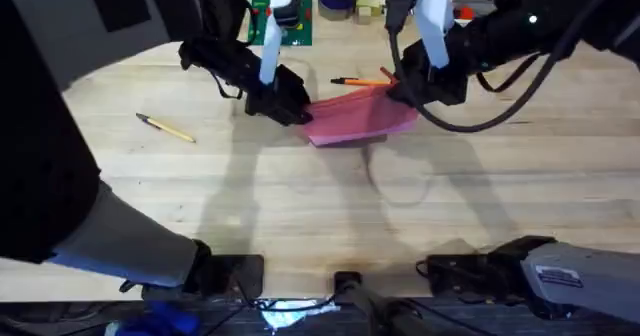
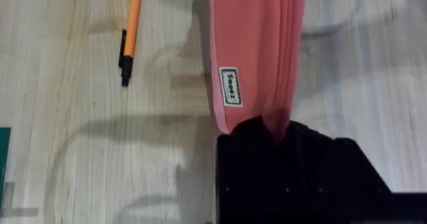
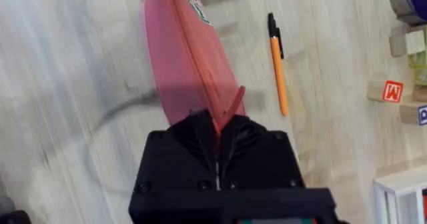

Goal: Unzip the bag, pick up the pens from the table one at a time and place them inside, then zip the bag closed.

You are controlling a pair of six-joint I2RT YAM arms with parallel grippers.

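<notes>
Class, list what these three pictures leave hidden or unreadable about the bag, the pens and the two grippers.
1. Bag: both ends sit inside the left gripper and right gripper, so the zipper's position stays hidden.
2. Orange pen: its far end is cut off by the left wrist view's edge.
3. Yellow pen: too small overhead to read its tip.
4. Bag label: print too small to read surely.
</notes>
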